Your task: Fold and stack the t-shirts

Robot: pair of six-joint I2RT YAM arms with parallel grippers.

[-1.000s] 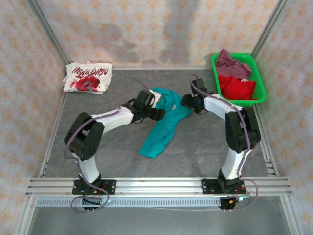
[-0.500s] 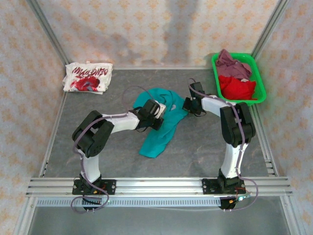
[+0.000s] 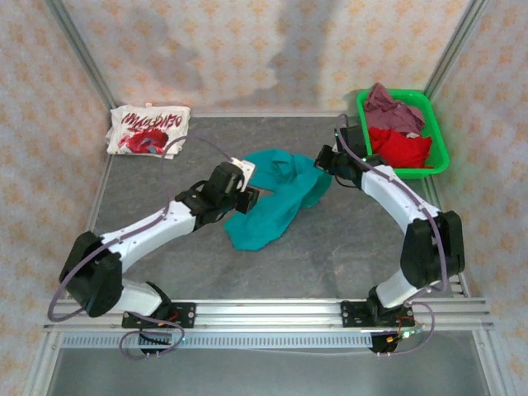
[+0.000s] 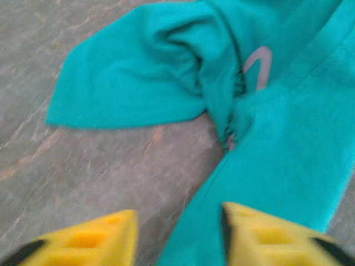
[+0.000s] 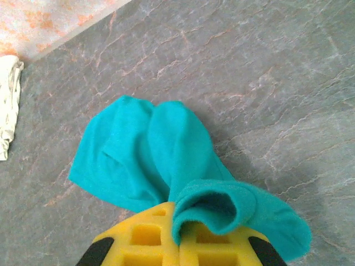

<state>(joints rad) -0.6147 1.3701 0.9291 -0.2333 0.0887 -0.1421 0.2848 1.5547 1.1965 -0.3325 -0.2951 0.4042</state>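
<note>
Teal t-shirt (image 3: 276, 198): soft, light, limp. I judge it will sag and bunch, so I'd take it at hem or shoulders, two points. Lies crumpled on surface (image 3: 346, 243), just ahead of left end effector (image 4: 177, 233), trailing from right end effector (image 5: 177, 244). Left fingers apart, well above cloth edge, arm bent. Right clamped on teal fold, elbow bent.

table (image 3: 346, 247): grey top, veined like stone. laid directly on it: teal t-shirt (image 3: 272, 206), crumpled, near the middle; white t-shirt (image 3: 148, 130) with red print, folded flat, at the far left corner; green basket (image 3: 439, 147), set at the far right corner.
</note>
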